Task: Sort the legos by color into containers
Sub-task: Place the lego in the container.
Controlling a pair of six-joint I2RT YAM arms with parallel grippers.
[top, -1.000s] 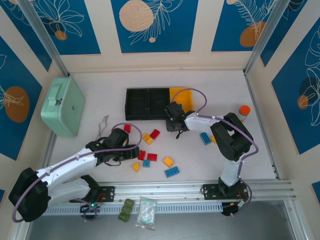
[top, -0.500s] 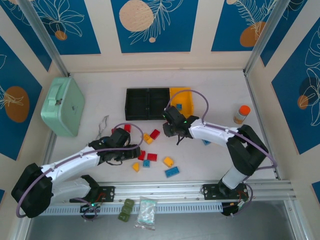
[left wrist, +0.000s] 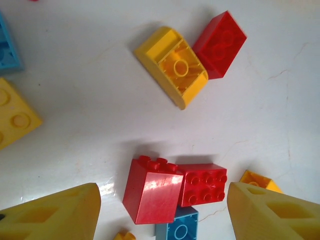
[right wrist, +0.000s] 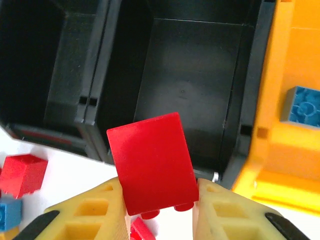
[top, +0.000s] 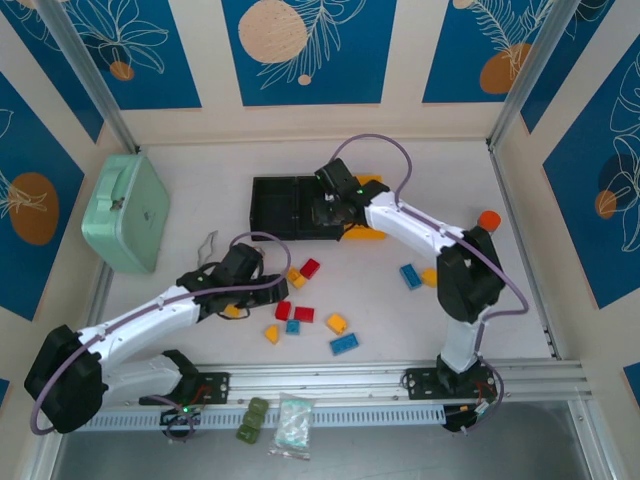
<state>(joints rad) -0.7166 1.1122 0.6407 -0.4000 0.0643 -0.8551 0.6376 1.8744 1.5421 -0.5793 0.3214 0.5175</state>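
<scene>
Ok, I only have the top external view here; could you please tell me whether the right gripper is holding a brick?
Observer: Yes, the right gripper is shut on a red brick.
Operator: Thanks, where is it relative to the bins?
Observer: It hangs over the near wall of the middle black bin.
Operator: And what is in the yellow-orange bin?
Observer: A blue brick lies in it.

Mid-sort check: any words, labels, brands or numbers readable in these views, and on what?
No text can be read anywhere.
The held red brick shows a plain face; the studded red brick shows no legible mark.
The mint green case and orange-capped bottle are too small to tell.
</scene>
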